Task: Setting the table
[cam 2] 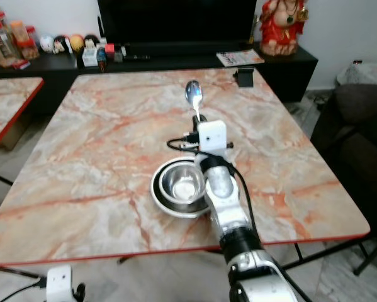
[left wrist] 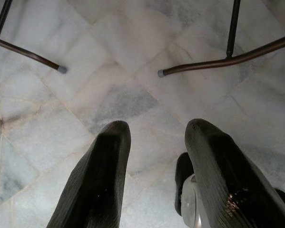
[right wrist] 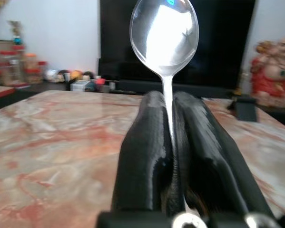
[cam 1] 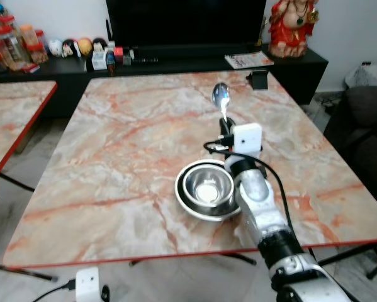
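The robot stands at the near edge of a square table with a pink-and-orange marbled top and red rim (cam 1: 112, 157). Its right arm reaches out over the table, and the right gripper (right wrist: 170, 107) has its two black fingers pressed together on the handle of a shiny silver metal spoon (cam 1: 221, 96). The spoon stands up and forward out of the fingertips, bowl end uppermost and clear of the table surface. In the right wrist view the handle (right wrist: 168, 102) runs down between the two fingers and the bowl shows above them against the dark screen.

Just beside the right forearm, on its left, two round stainless steel bowls nested one inside the other (cam 1: 206, 187) rest on the table top, near the front edge. A small black rectangular object (cam 1: 258, 79) stands at the far right part of the table.

The left gripper (left wrist: 154, 142) hangs low beside the robot, pointing down at a pale grey marble-tiled floor (left wrist: 109, 85); its fingers are spread apart with nothing between them. Thin dark metal table legs (left wrist: 218, 59) cross the floor ahead of it.

Beyond the table, a long black low cabinet (cam 1: 175, 66) carries a large dark television screen (cam 1: 185, 22), a red and gold seated figurine (cam 1: 292, 28), a magazine (cam 1: 248, 60) and a row of small jars and ornaments (cam 1: 24, 44). A second marbled table (cam 1: 12, 119) stands to the left.
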### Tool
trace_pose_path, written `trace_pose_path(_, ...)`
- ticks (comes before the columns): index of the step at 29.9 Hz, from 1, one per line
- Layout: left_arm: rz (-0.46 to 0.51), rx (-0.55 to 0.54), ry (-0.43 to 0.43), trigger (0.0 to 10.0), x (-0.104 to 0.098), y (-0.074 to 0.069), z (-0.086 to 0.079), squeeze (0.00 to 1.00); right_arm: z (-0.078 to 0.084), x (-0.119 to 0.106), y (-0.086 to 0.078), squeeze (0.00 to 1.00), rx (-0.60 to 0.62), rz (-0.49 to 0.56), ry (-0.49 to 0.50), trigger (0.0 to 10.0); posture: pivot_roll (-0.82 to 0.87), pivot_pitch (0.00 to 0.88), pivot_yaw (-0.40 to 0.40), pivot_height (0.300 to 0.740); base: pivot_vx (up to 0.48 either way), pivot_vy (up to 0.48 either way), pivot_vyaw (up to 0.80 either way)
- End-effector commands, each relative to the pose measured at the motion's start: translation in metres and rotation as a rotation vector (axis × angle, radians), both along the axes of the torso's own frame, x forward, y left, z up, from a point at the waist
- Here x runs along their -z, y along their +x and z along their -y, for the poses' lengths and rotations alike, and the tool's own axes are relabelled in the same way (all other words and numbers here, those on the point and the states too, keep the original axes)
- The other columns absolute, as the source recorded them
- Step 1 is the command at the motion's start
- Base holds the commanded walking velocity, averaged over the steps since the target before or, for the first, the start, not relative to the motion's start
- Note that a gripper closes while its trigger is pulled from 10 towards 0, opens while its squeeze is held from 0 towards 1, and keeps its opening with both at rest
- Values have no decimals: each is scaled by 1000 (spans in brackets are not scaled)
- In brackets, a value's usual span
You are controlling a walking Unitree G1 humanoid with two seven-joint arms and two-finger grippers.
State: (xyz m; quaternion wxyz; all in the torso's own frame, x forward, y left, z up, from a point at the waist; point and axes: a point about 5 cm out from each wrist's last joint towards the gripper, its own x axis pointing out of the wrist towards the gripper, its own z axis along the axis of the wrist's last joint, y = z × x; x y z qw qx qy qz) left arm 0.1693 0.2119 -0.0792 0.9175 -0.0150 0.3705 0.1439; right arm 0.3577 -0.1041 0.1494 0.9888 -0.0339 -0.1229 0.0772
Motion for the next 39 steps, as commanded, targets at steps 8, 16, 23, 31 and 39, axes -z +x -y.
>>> trace_pose_path(8, -19, -6, 9, 10000, 1, -4, -4, 0, -4, -3, 1, 0, -9, 3, -13, 10000, -27, 0, 8, 732, 0, -260, 0)
trace_pose_path(16, -20, -4, 10, 10000, 2, -4, -4, 0, -4, -2, 1, 0, -4, -2, -16, 10000, -28, 0, 8, 732, 0, -267, 0)
trace_pose_path(23, -20, -4, 9, 10000, 2, -4, -4, 0, -3, 0, 0, 0, 0, -11, -18, 10000, -28, 0, 9, 732, 0, -286, 0)
trace_pose_path(31, -20, -16, 11, 10000, 1, -4, -5, 0, -3, 1, 1, 0, 1, -19, -17, 10000, -27, 0, 8, 732, 0, -236, 0)
trace_pose_path(39, -26, -18, 3, 10000, 2, -6, -6, 0, -2, 10, 1, 0, 10, -77, -27, 10000, -28, 0, 8, 732, 0, 0, 0)
